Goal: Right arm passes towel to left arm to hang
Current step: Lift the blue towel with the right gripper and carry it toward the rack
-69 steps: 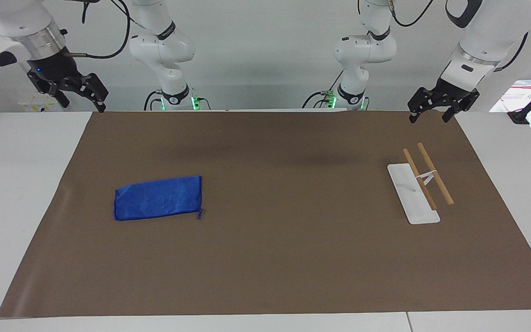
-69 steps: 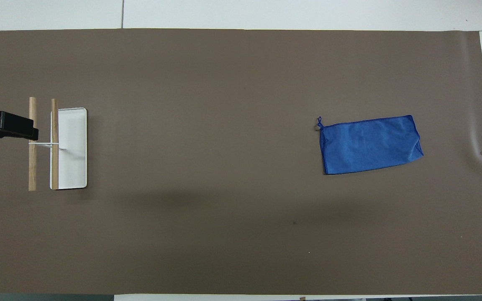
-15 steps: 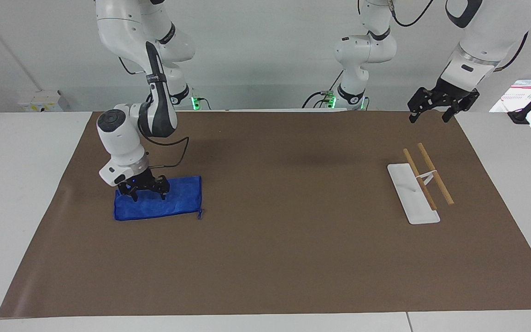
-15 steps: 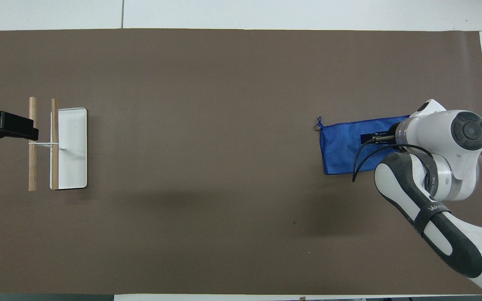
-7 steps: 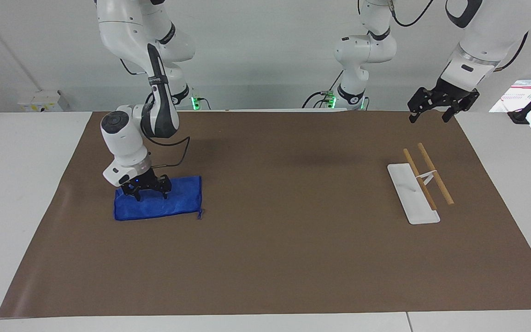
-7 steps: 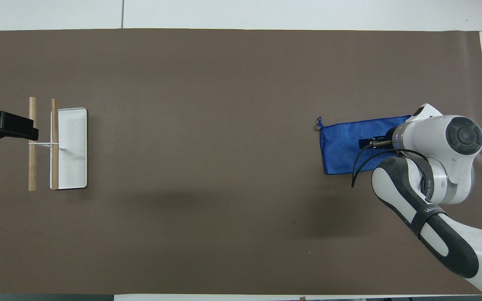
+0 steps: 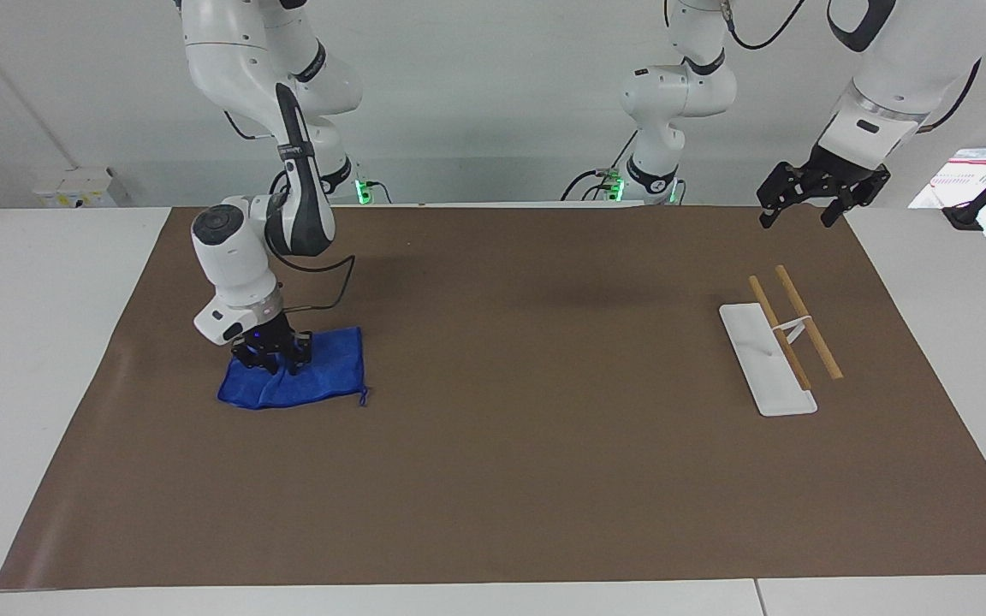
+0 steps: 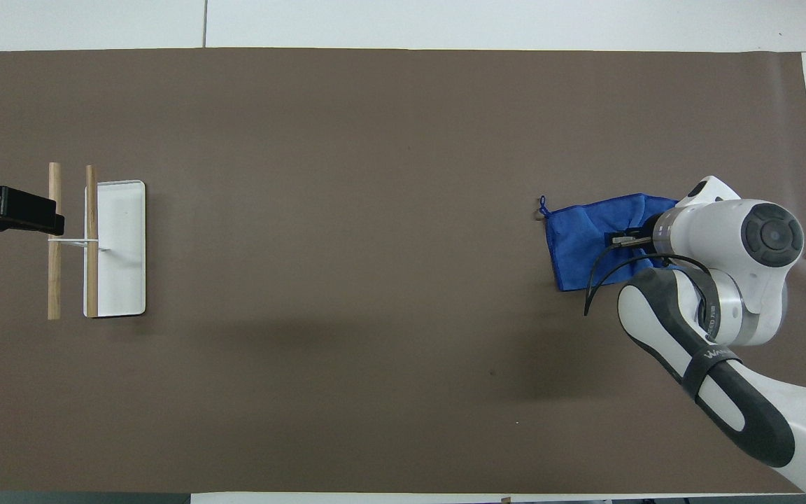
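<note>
beside the waiting left gripper (image 7: 822, 195), a wooden-railed white rack (image 7: 774, 346)

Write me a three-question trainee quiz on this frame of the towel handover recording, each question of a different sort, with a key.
1. True or false: the right hand is down on the towel.
2. Which is the left hand over? A. the towel B. the brown mat's edge nearest the robots C. the rack's white base
3. Fill in: the rack stands toward the ____ arm's end of the table.

Key: 1 true; 2 C; 3 left. The towel is bunched where the right hand pinches it; the left arm waits.
</note>
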Tool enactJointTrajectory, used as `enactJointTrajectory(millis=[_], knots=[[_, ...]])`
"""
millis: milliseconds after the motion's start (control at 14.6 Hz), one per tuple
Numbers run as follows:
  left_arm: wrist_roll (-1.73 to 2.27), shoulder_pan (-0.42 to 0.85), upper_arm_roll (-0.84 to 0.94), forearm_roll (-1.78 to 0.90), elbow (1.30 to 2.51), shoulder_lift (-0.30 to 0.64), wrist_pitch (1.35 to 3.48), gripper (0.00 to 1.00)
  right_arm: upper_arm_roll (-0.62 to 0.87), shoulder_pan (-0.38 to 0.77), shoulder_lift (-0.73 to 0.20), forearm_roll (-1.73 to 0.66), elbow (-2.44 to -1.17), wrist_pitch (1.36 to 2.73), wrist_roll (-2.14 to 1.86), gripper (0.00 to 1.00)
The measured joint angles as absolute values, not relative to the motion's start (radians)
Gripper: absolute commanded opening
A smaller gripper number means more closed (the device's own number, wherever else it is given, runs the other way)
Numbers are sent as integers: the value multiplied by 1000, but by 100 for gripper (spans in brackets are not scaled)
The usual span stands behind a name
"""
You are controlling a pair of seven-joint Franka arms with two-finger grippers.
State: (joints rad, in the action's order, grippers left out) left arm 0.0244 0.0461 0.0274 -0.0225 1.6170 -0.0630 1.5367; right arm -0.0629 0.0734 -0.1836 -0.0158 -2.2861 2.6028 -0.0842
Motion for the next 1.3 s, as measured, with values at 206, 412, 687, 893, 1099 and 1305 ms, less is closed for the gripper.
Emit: enactJointTrajectory(millis=[206,412,687,893,1099,1305], knots=[[24,46,27,-23,1617,-63,1537,100,-63,75,-177,-16,-2202,2440,-84,0],[24,46,27,-23,1617,-63,1537,100,-63,76,-144,-35,-2060,2221,-83,0],[24,46,27,-23,1617,-63,1537,100,-63,77,-100,-137,-1874,1962,-56,0],[24,47,29,-23,1617,-63,1537,100,-62,80,-91,-260,-1748,1842,16,0],[24,47,29,-23,1617,-63,1537,100,-62,84,-91,-454,-1692,1824,67,0],[25,47,29,-23,1617,-63,1537,100,-62,85,-91,-678,-1686,1840,100,0]])
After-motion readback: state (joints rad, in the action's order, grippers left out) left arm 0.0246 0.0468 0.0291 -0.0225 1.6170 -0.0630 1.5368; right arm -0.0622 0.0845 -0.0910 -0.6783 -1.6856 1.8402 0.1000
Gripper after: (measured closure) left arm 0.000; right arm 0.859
